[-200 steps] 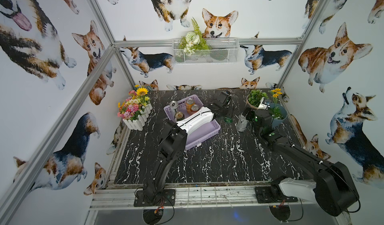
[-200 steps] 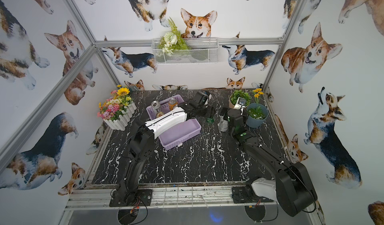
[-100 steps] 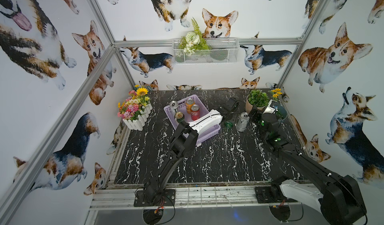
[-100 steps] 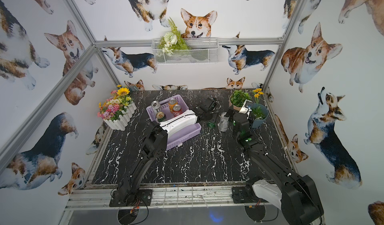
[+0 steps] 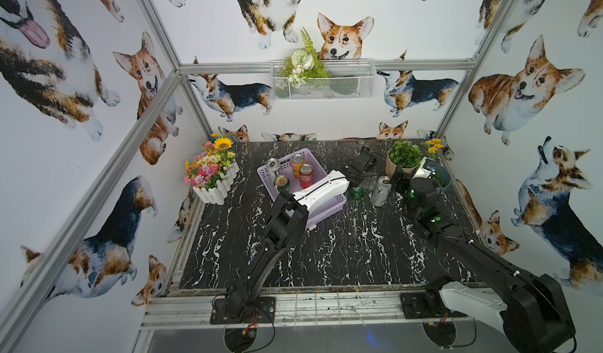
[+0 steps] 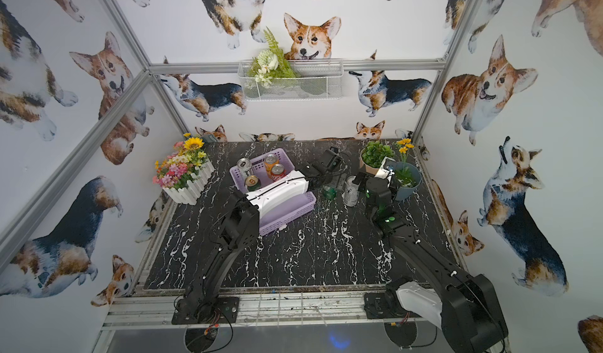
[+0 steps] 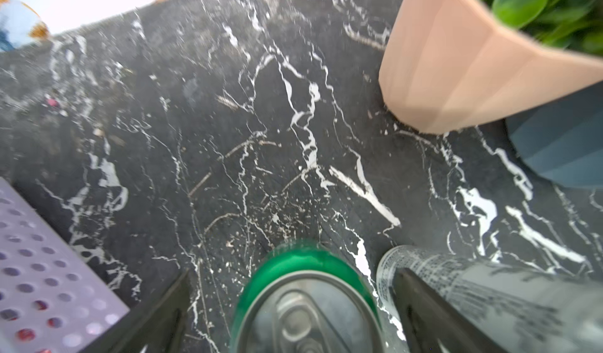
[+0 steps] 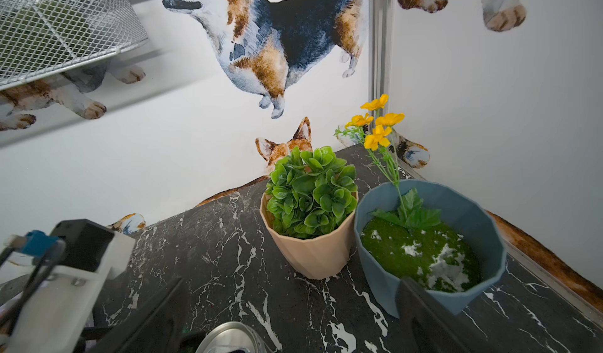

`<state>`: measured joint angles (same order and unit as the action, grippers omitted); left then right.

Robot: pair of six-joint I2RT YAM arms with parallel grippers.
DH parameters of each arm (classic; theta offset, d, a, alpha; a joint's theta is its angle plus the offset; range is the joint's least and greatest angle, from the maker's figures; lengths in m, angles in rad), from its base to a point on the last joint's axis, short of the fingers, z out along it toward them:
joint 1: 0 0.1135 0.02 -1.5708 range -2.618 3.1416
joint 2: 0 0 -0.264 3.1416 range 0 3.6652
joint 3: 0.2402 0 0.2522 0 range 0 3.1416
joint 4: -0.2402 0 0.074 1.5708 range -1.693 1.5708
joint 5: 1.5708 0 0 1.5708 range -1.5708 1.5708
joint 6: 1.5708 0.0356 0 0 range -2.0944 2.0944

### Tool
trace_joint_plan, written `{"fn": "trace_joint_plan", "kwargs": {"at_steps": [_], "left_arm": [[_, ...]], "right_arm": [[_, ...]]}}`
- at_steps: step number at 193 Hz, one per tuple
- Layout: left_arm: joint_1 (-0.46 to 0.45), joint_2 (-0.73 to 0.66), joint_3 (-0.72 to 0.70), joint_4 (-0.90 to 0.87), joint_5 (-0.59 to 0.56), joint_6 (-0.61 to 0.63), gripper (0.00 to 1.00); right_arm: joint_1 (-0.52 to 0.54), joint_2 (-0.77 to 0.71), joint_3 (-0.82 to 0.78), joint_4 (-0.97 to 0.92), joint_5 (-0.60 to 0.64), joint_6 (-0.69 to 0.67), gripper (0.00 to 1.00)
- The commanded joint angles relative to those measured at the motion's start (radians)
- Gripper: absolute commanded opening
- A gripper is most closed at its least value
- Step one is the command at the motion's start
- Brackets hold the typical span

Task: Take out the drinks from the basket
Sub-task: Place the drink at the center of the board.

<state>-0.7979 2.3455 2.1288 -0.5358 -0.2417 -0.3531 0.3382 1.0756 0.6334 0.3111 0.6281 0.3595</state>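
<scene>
Front half of black white-veined marble tabletop (image 5: 342, 256): open. Far right crowded: short green metal can (image 5: 357, 192) and tall silver-white can (image 5: 381, 190) just beside each other, peach faceted plant pot (image 8: 310, 253) and blue-grey pot (image 8: 372, 263) close behind. White link of left arm (image 5: 321, 188) overhangs middle of lavender perforated plastic basket (image 5: 262, 173); four upright drink cans (image 5: 306, 176) occupy far half. Bare strip between basket and green can.

- The left arm's (image 5: 321, 190) white link crosses the middle of the basket (image 5: 326, 211) in both top views; I can't tell what lies beneath.
- In the left wrist view, the green can (image 7: 306, 302) and silver can (image 7: 489, 296) are blurred and cut by the frame edge, the print unreadable.
- My right wrist view catches only the silver can's lid rim.
</scene>
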Motion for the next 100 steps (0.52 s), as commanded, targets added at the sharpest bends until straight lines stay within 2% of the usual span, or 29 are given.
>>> {"fn": "trace_joint_plan", "kwargs": {"at_steps": [1, 15, 39, 75, 100], "left_arm": [[0.000, -0.061, -0.003, 0.019, -0.049, -0.021, 1.00], [0.004, -0.150, -0.090, 0.062, -0.071, -0.033, 1.00], [0.034, -0.364, -0.351, 0.174, -0.093, -0.074, 1.00], [0.170, -0.658, -0.693, 0.217, -0.070, -0.156, 1.00], [0.234, -0.809, -0.832, 0.190, -0.162, -0.130, 1.00]], "right_arm": [[-0.001, -0.006, 0.005, 0.048, 0.005, -0.001, 1.00], [-0.001, -0.002, 0.007, 0.049, 0.001, 0.000, 1.00], [-0.002, 0.003, 0.008, 0.045, -0.007, 0.005, 1.00], [-0.013, 0.009, -0.012, 0.059, -0.037, 0.028, 1.00], [-0.016, 0.020, -0.013, 0.066, -0.054, 0.038, 1.00]]}}
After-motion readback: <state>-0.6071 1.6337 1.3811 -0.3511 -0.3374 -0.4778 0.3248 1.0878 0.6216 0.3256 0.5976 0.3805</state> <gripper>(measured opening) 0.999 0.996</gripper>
